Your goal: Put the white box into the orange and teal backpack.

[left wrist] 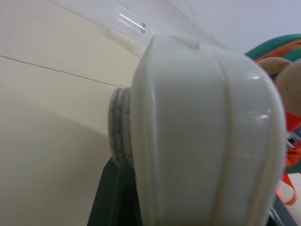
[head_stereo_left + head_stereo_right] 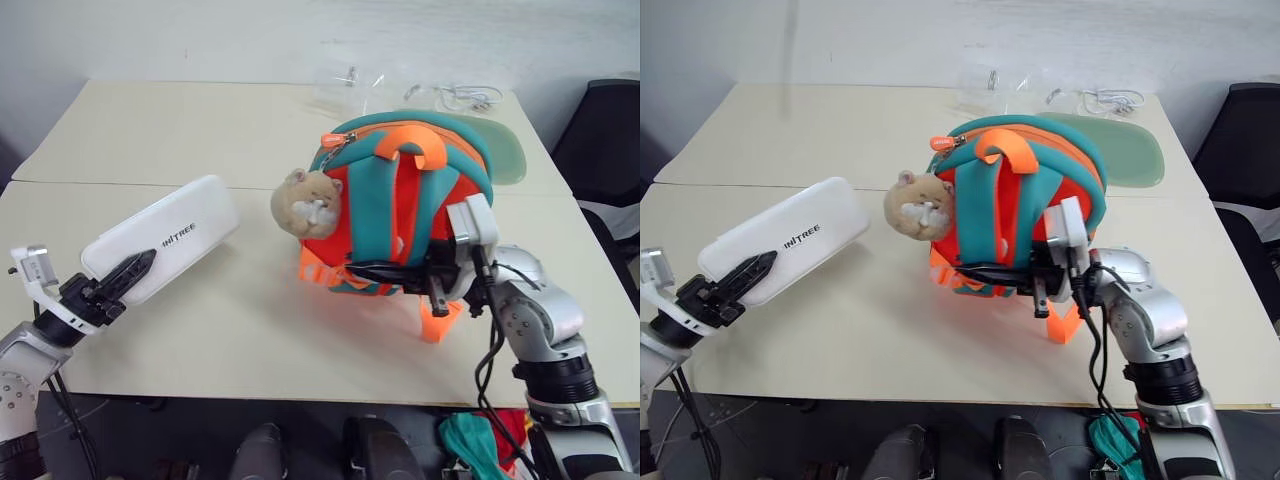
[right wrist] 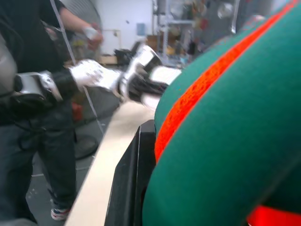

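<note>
Clamped on the near end of the flat, elongated white plastic box [image 2: 165, 237], the left gripper [image 2: 122, 276] holds it tilted, far end raised above the pale table [image 2: 250, 340]; one black finger lies across the top face beside the small dark lettering. On the other side, the right gripper [image 2: 400, 272] has its jaws nearly closed on the lower edge of the small rounded backpack [image 2: 400, 200], pinching teal strap and orange webbing, so the bag stands propped with its straps facing the robot.

Judging by how things lie, the task is about midway: both pieces are in hand, but the box sits well apart from the bag, to its left. The orange zip line [image 2: 350, 135] runs along the bag's upper curve, and whether it is open cannot be told. What remains is bringing the box across, finding the mouth and sliding it in.

The box looks hard, smooth and glossy, with rounded corners and seam ridges. The bag is soft, matte and padded, and likely to sag. A tan plush animal charm [image 2: 308, 202] hangs on its left side. Beyond lie a pale green flat pouch [image 2: 505, 155] and clear plastic wrapping [image 2: 345, 80].
</note>
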